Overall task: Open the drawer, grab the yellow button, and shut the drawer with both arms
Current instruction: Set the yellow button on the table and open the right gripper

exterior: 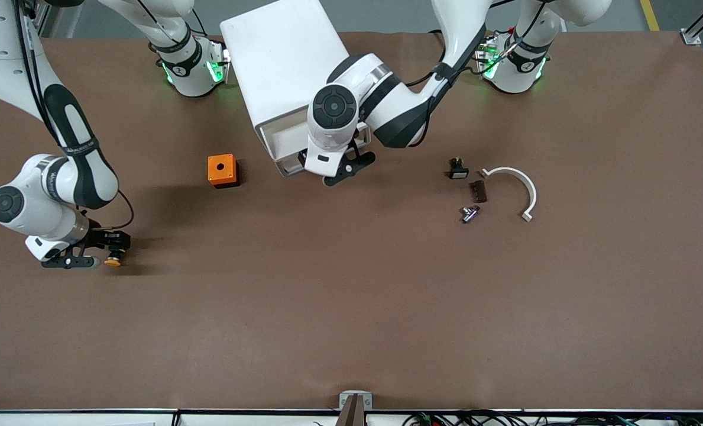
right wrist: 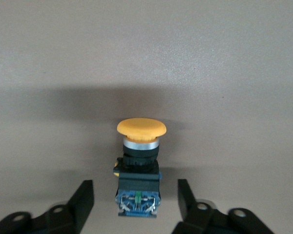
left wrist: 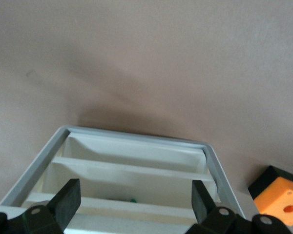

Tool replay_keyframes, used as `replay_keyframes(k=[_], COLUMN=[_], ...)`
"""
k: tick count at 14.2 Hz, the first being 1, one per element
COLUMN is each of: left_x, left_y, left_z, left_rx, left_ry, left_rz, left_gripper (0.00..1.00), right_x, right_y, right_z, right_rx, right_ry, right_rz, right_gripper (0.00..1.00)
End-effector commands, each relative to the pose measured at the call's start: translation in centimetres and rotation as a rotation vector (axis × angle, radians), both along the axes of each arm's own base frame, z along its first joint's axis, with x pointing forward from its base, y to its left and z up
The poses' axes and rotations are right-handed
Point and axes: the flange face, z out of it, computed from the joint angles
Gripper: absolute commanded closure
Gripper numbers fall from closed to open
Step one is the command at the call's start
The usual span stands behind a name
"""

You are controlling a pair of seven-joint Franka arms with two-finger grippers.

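The cabinet [exterior: 280, 65] stands on the table [exterior: 351, 307] between the 2 arm bases, and everything else is placed from it. Its top drawer [exterior: 280, 139] is pulled out toward the front camera. In the left wrist view the drawer [left wrist: 132, 165] shows white cross dividers, and a small green speck lies in 1 compartment; what it is cannot be told.

The left arm reaches from its base across the cabinet, elbow bent, wrist turned down. The left gripper [exterior: 345, 168] hangs at the drawer's front edge, its fingers [left wrist: 68, 200] spread wide and holding nothing.

The button [exterior: 113, 259] lies on the table well away from the cabinet, toward the right arm's end and nearer the front camera. The right arm bends down low there, and the right gripper [exterior: 94, 251] sits just over the table by the button. In the right wrist view the button [right wrist: 139, 165] lies between the fingers [right wrist: 83, 202], orange cap pointing away from the wrist; the fingers are apart and do not touch it.

The orange cube [exterior: 222, 170] sits beside the cabinet toward the right arm's end. A black button [exterior: 457, 169], a dark block [exterior: 478, 191], a metal part [exterior: 470, 213] and a white arc [exterior: 517, 186] lie toward the left arm's end.
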Motion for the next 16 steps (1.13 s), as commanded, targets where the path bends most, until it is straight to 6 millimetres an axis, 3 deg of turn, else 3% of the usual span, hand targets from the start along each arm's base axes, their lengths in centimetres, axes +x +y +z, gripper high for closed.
replay_keyframes(k=[1, 5, 8, 13, 16], left_x=[-1.1, -1.4, -1.5, -2.2, -2.7], left_y=[-0.9, -1.2, -1.1, -1.1, -1.5], left_z=[0.8, 0.8, 0.5, 0.0, 0.0], left_rx=[-0.025, -0.059, -0.05, -0.031, -0.024], left_ry=[0.052, 0.105, 0.114, 0.185, 0.194], left_rz=[0.044, 0.077, 0.094, 0.192, 0.207], left_gripper=[0.0, 0.0, 0.0, 0.0, 0.0], right_x=[2.1, 3.0, 2.1, 0.1, -0.4], right_y=[-0.4, 0.0, 0.9, 7.3, 10.3], right_z=[4.9, 13.7, 18.9, 29.1, 33.8], right_rx=[0.007, 0.015, 0.023, 0.008, -0.006], right_ry=[0.065, 0.068, 0.086, 0.109, 0.115], right_rz=[0.011, 0.001, 0.003, -0.045, -0.075], right_gripper=[0.0, 0.0, 0.0, 0.0, 0.0])
